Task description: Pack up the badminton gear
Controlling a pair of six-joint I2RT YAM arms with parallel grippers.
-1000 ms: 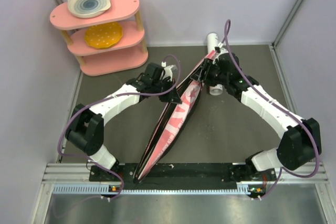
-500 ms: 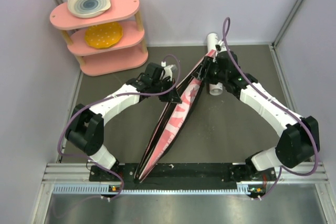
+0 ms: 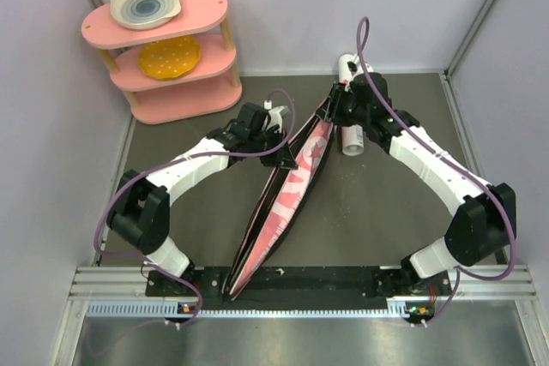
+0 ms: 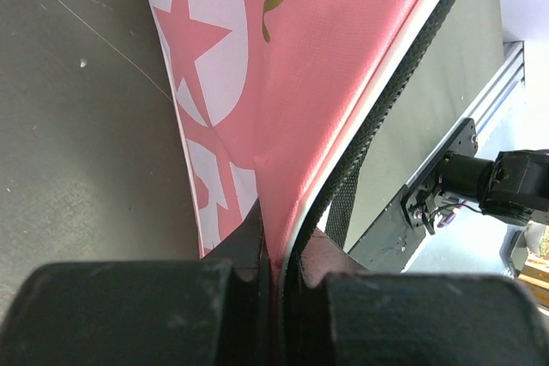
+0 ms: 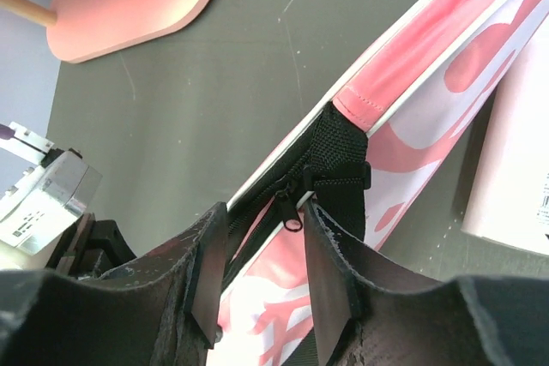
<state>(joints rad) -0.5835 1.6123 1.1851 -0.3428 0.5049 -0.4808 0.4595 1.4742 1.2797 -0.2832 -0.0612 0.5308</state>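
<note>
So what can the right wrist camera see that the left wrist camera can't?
Only the right wrist view shows the zipper pull sitting inside the right tool, the bottom of the pink shelf, and the white tube. Only the left wrist view shows the pink star printed on the pink bag, plus the metal rail at the table's edge. Both show that bag and the dark table.
</note>
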